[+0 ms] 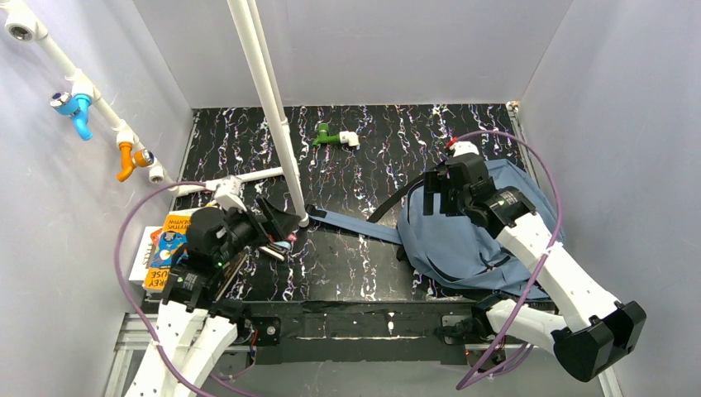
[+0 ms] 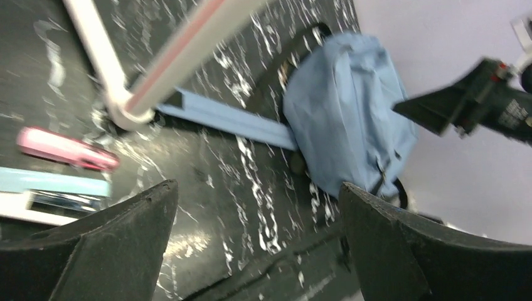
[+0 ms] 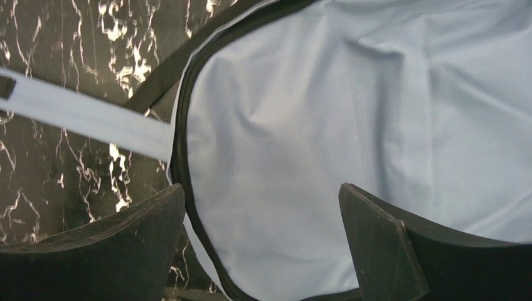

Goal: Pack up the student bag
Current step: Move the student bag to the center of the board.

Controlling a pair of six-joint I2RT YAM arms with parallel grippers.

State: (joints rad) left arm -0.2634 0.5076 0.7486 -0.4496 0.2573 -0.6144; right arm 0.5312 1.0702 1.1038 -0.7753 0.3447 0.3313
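Note:
The student bag (image 1: pixel 450 244) is a slate-blue backpack lying flat on the right of the black marbled table, with a blue strap (image 1: pixel 347 223) trailing left. My right gripper (image 1: pixel 436 197) hangs over the bag's left part. In the right wrist view it (image 3: pixel 260 200) is open above smooth blue fabric (image 3: pixel 326 125), beside the black zip line (image 3: pixel 179 144), and holds nothing. My left gripper (image 1: pixel 279 222) is at the table's left near the pipe base. It (image 2: pixel 257 200) is open over bare tabletop, well short of the bag (image 2: pixel 345 119). This view is blurred.
A white pipe (image 1: pixel 264 99) rises from the table's middle left. Books (image 1: pixel 165 248) are stacked at the left edge, and a pink object (image 2: pixel 66 149) lies by them. A green fitting (image 1: pixel 326 135) sits at the back. Blue (image 1: pixel 76 107) and orange (image 1: pixel 128 161) valves hang on the left wall.

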